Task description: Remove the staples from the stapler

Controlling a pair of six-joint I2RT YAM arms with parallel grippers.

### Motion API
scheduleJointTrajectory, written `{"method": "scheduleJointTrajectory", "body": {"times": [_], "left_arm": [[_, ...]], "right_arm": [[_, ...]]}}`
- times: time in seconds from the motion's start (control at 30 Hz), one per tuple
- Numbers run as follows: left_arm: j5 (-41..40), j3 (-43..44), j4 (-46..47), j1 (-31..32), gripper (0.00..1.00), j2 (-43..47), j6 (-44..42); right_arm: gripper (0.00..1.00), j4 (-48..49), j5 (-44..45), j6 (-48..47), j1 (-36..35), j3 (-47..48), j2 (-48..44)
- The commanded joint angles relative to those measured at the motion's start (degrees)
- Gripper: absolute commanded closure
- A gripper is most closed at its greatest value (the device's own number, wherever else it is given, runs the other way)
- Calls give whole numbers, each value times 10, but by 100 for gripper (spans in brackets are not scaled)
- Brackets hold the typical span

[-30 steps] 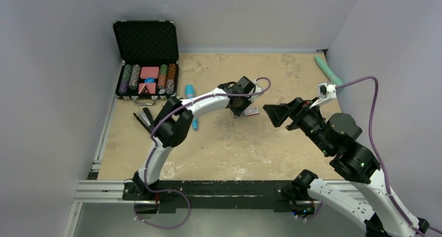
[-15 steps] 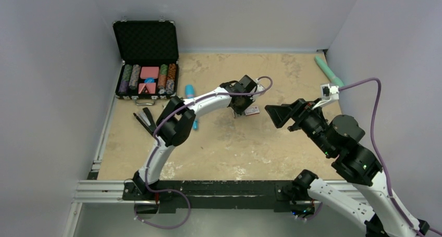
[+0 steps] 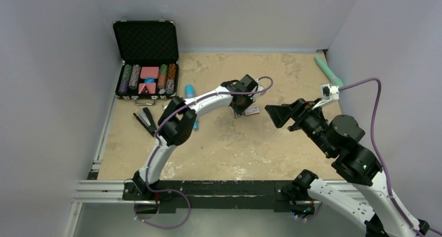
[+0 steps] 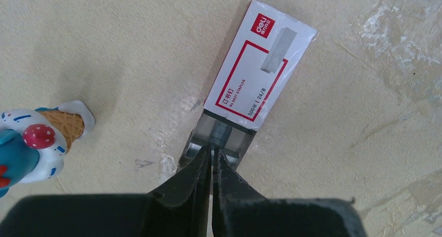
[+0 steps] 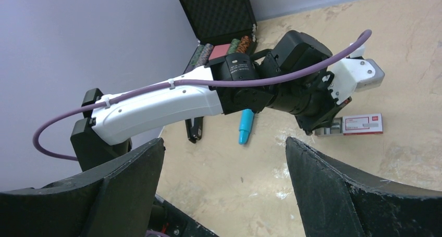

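Stapler x1, staple box x1; L gripper pinched shut at box tray, R gripper wide open, empty.

Pale lavender walls enclose a scuffed tan tabletop; lighting seems even, diffuse.
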State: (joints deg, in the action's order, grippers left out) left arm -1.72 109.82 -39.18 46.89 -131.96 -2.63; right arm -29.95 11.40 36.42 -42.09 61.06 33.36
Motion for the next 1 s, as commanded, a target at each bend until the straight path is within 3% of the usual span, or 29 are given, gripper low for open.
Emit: {"method": "scheduleJointTrajectory", "body": {"times": [0.0,0.33,0.43,0.47,0.6,0.77,0.97], "left_arm": [[-5,-16,5,-4,90,56,2],[-7,-112,31,-3,52,200,70],[-8,-145,38,-3,26,227,97],[-11,-158,46,-4,24,235,109],[-37,-211,73,-6,23,266,166],[-58,-272,115,-21,35,299,248],[-80,-341,178,-33,41,343,314]], "right_arm": [[9,9,10,-7,-1,13,2],[4,-17,69,-2,-1,58,81],[2,-39,107,11,0,83,107],[1,-49,119,17,2,91,116],[1,-64,92,0,50,126,166],[1,-26,6,-37,149,119,225],[3,37,-84,-54,257,96,338]]}}
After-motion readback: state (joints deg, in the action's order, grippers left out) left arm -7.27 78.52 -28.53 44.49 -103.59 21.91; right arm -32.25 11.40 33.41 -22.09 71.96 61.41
